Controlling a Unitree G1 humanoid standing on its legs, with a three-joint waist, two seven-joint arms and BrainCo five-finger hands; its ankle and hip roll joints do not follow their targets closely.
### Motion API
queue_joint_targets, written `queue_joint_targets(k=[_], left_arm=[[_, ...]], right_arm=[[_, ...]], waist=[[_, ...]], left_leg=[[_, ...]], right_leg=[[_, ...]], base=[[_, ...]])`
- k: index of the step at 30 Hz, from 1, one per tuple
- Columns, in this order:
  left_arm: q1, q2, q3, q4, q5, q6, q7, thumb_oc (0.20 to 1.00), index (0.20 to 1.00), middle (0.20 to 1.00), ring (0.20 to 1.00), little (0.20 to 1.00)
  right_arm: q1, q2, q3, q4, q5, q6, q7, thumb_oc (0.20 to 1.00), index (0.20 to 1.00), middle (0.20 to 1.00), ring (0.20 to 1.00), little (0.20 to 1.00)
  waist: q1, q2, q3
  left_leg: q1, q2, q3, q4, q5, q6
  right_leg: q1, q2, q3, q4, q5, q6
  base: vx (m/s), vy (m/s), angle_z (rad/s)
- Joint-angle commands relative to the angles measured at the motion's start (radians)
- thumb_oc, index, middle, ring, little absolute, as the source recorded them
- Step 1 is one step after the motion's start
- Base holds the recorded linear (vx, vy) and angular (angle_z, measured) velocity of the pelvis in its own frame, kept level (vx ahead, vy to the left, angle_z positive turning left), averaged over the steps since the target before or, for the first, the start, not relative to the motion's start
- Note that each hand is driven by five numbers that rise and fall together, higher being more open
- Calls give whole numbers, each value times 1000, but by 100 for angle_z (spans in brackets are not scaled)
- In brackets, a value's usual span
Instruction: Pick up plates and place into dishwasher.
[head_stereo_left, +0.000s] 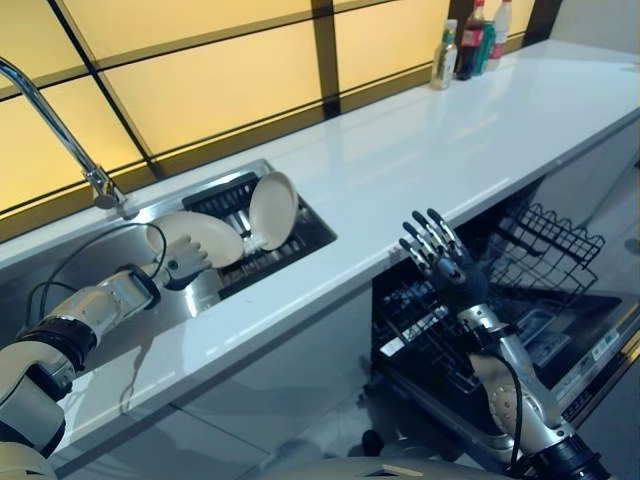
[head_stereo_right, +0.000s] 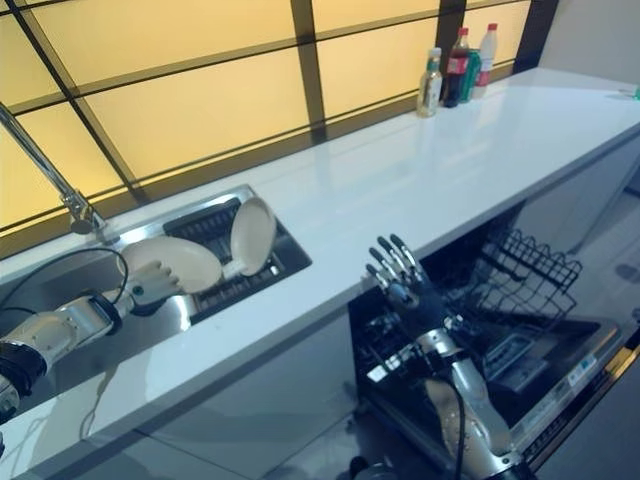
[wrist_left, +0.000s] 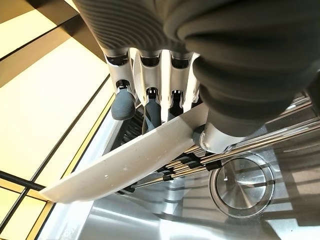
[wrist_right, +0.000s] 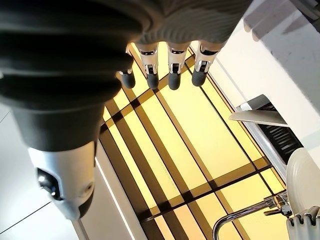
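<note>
In the sink, my left hand (head_stereo_left: 185, 260) is shut on a cream plate (head_stereo_left: 208, 236), which it holds tilted over the dark rack. The left wrist view has its fingers (wrist_left: 124, 105) behind the plate's rim (wrist_left: 125, 162) and the thumb in front. A second cream plate (head_stereo_left: 273, 208) stands upright in the rack just to the right. My right hand (head_stereo_left: 445, 258) is raised above the open dishwasher (head_stereo_left: 545, 250), its fingers (wrist_right: 174, 75) straight and holding nothing.
The steel sink (head_stereo_left: 190, 305) has a tall faucet (head_stereo_left: 60, 130) at its left. The white counter (head_stereo_left: 430, 150) runs to the right, with bottles (head_stereo_left: 470, 40) at the far back. The dishwasher door (head_stereo_left: 570, 345) lies open with wire racks pulled out.
</note>
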Motion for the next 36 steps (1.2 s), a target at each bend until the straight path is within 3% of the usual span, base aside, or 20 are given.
queue_joint_targets(k=[1,7,13,17,19,21,26,31,34,36], left_arm=[[-63,113,88,-32,-23,20,18,200,200,200,200,200],[-100,159,106,-117,-53,15,5,200,200,200,200,200],[-161,231,108,-206,-181,-39,-50,200,200,200,200,200],[-213,277,114,-274,-518,-56,-87,200,200,200,200,200],[-201,280,161,-312,-709,-54,-92,200,200,200,200,200],[-144,256,276,-348,-850,-73,-91,200,200,200,200,200],[64,116,587,-414,-1079,-173,-108,200,200,200,200,200],[248,-112,794,-541,-1408,-241,-271,200,200,200,200,200],[327,-267,839,-649,-1647,-208,-423,200,200,200,200,200],[371,-375,849,-706,-1712,-181,-496,200,200,200,200,200]], right_arm=[[-11,11,7,-46,22,-57,8,1000,1000,1000,1000,1000],[-20,6,22,-51,27,-68,-14,1000,1000,1000,1000,1000],[-20,-5,23,-65,32,-79,-31,1000,1000,1000,1000,1000],[-12,-10,16,-67,18,-97,-42,1000,1000,1000,1000,1000],[-3,-3,4,-65,10,-106,-39,1000,1000,1000,1000,1000],[8,9,-19,-56,-3,-120,-38,1000,1000,1000,1000,1000],[16,45,-66,-45,-42,-142,-39,1000,1000,1000,1000,1000],[28,97,-130,-35,-121,-174,-83,1000,1000,1000,1000,1000],[39,117,-188,-23,-192,-200,-112,1000,1000,1000,1000,1000],[38,126,-227,-14,-203,-198,-109,1000,1000,1000,1000,1000]], waist=[[22,-27,-31],[38,-27,-36],[49,-26,-40],[56,-25,-42],[60,-28,-43],[68,-35,-44],[76,-47,-50],[81,-59,-57],[81,-65,-59],[82,-69,-59]], left_leg=[[-130,-15,-33,3,50,47],[-129,-17,-47,2,51,44],[-131,-18,-54,0,50,43],[-132,-19,-59,1,51,42],[-133,-19,-61,0,52,41],[-135,-19,-65,0,53,41],[-141,-20,-77,0,55,42],[-140,-21,-91,0,48,43],[-140,-21,-97,0,45,43],[-139,-21,-100,0,42,44]], right_leg=[[32,-46,-19,59,-116,115],[38,-46,-28,57,-116,113],[39,-46,-33,53,-115,114],[39,-46,-32,53,-115,116],[39,-45,-32,52,-116,116],[40,-45,-33,50,-116,114],[36,-42,-31,52,-119,107],[36,-40,-27,53,-124,98],[36,-39,-25,52,-124,96],[38,-39,-25,50,-123,93]], base=[[0,0,0],[0,0,0],[-9,-3,1],[-8,-1,0],[-32,-5,0],[-40,-9,1],[-45,-4,-1],[-32,6,3],[-32,10,2],[-30,4,4]])
